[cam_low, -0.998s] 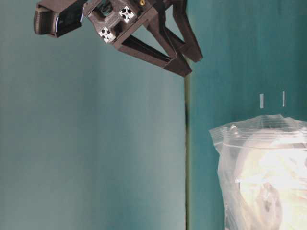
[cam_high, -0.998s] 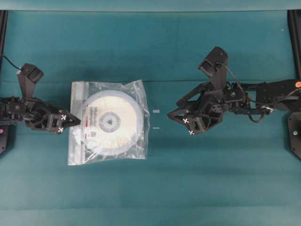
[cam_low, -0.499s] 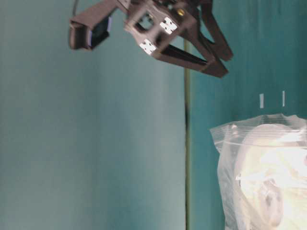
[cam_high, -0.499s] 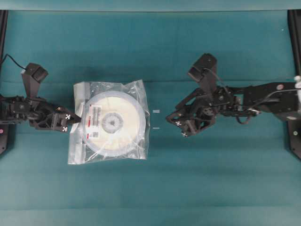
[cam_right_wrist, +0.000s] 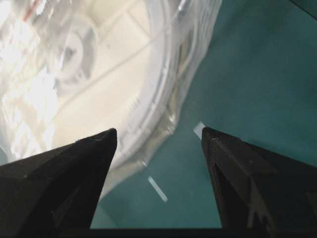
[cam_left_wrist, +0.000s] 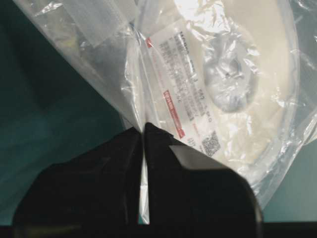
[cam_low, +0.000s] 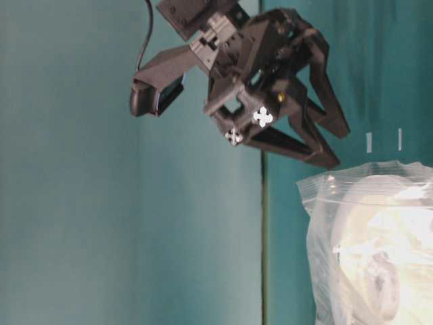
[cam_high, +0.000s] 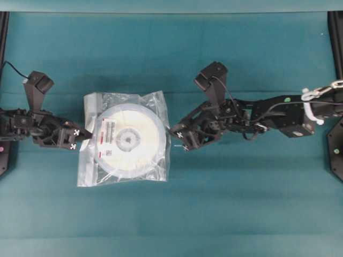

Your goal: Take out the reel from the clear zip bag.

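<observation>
- the clear zip bag [cam_high: 123, 140] lies flat on the green table [cam_high: 171, 219], and the reel [cam_high: 127, 138] is inside it, so the job is not done yet.
- you can see the reel's white label with the red stripe [cam_left_wrist: 174, 94] right through the crinkly plastic.
- the left gripper [cam_high: 87, 135] is at the left edge of the bag, the side with the whitish zip strip [cam_high: 89, 107]. its fingers [cam_left_wrist: 111, 168] are squeezed tight together with a bit of the plastic pinched between them. i think it holds on there so the bag cannot slide away.
- the right gripper [cam_high: 176, 134] is over at the bag's other edge, very near it. i cannot tell if it touches yet.
- its fingers [cam_right_wrist: 74, 163] are spread wide, with nothing between them, and they point at the bag's edge and the rim of the reel. i think it wants to grab that side next.
- two small white marks [cam_high: 178, 136] sit on the table just beside that gripper.
</observation>
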`<state>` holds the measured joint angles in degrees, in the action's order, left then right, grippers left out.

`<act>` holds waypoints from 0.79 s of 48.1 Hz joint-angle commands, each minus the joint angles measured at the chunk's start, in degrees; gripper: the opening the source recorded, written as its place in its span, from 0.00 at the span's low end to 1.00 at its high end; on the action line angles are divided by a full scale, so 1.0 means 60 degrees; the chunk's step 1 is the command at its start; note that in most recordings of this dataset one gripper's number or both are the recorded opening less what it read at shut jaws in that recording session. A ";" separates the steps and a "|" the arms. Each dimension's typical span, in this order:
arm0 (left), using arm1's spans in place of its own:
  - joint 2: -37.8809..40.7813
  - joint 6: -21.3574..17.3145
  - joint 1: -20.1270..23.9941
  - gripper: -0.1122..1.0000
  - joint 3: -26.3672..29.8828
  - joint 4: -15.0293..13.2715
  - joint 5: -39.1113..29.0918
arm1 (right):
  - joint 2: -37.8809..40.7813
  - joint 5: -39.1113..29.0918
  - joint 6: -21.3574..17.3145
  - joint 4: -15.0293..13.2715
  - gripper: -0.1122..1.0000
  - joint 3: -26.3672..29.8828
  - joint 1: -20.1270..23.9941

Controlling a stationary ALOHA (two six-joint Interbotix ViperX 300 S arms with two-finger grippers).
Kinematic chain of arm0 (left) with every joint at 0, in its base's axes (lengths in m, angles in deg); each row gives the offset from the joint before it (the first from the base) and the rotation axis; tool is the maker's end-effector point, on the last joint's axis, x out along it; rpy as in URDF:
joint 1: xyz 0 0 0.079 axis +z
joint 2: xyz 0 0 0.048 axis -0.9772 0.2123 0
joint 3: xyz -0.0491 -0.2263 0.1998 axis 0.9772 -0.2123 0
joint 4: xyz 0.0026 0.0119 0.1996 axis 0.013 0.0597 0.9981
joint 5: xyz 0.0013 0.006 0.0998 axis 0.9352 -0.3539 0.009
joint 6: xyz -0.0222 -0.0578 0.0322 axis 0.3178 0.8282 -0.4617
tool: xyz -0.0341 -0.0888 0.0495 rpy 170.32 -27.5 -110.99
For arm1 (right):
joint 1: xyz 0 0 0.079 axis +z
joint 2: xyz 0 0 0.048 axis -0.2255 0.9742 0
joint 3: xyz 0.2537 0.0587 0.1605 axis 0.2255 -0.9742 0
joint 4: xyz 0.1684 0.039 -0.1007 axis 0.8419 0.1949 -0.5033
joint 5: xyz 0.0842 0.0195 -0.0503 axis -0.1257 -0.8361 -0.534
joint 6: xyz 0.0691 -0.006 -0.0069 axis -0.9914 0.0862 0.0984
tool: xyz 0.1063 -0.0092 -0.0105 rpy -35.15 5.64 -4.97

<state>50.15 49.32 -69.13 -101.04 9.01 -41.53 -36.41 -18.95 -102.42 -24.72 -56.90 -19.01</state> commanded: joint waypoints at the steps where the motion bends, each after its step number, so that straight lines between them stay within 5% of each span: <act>1: -0.0044 -0.0044 -0.0029 0.12 0.0044 0.0029 0.0015 | 0.0088 0.0234 -0.0073 0.0322 0.86 0.0190 0.0132; 38: -0.0015 -0.0044 -0.0029 0.12 0.0044 0.0029 -0.0234 | 0.0674 0.0029 -0.0073 0.1904 0.86 0.0996 0.0601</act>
<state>50.15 49.24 -69.22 -101.04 9.10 -42.94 -32.10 -18.16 -102.42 -14.09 -51.45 -15.67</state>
